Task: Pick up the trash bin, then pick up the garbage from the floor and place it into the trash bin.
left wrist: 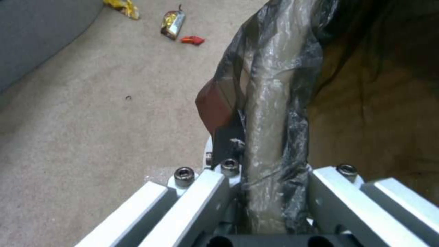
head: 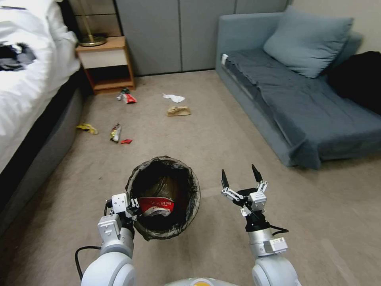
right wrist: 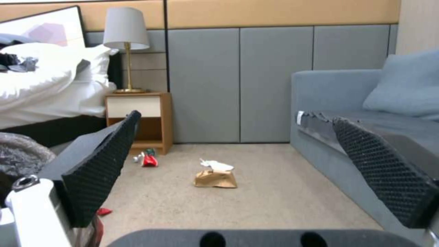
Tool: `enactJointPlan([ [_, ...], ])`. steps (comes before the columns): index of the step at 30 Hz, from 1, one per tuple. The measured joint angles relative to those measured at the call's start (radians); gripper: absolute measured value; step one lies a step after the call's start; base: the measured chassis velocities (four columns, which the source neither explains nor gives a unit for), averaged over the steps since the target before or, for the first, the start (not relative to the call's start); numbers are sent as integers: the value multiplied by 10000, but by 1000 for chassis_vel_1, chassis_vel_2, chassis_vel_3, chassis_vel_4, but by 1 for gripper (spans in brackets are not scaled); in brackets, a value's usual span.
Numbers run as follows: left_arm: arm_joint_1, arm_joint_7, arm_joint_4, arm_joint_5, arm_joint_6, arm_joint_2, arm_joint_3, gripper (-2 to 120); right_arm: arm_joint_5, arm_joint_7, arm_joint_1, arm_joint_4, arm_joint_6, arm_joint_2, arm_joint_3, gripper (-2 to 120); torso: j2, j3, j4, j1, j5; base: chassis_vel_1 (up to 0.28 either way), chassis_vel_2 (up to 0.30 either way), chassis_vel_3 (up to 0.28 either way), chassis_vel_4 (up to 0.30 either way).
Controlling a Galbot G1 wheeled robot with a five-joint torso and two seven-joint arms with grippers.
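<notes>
The trash bin [head: 163, 174], a round bucket lined with a dark bag, hangs just above the carpet in front of me. My left gripper [head: 134, 207] is shut on its near-left rim; in the left wrist view the lined rim [left wrist: 270, 103] runs between the fingers [left wrist: 227, 135]. A red-and-white wrapper [head: 156, 205] lies inside. To the bin's right, my right gripper [head: 240, 174] is open and empty [right wrist: 238, 120]. Garbage lies on the floor ahead: a yellow wrapper [head: 87, 128], a snack wrapper [head: 115, 132], a red scrap [head: 126, 141], a brown paper bag [head: 178, 111] and white tissue [head: 174, 97].
A bed [head: 27, 91] runs along the left and a blue-grey sofa [head: 301, 107] along the right. A wooden nightstand [head: 106, 63] stands at the back with red-and-green litter [head: 126, 96] at its foot. Open carpet lies between bed and sofa.
</notes>
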Motion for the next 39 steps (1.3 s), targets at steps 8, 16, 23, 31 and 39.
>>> enactJointPlan([
  [8, 79, 0, -62, 60, -85, -26, 13, 1, -20, -22, -128, 60, 70, -1, 40, 100, 0, 0, 0, 0, 0, 0, 0, 0, 0],
  [16, 173, 0, -89, 144, -175, -50, 21, 1, -93, -72, -184, 88, 96, 30, 87, 100, 0, 0, 0, 0, -1, 0, 0, 0, 0],
  [23, 261, -3, -189, 176, -198, -49, 20, 1, -170, -174, -193, 52, 231, 92, 171, 100, 0, -1, 1, 0, 0, -6, 8, 7, -8],
  [31, 233, -4, -191, 180, -203, -35, 16, 1, -182, -179, -189, 58, 228, 77, 167, 100, 0, 0, 1, -1, 2, -149, 152, 132, -131],
  [39, 180, 0, -191, 142, -204, 35, -10, 1, -132, -181, -122, 76, 158, 40, 167, 100, 0, 1, -1, -1, -2, -245, 245, 240, -240],
])
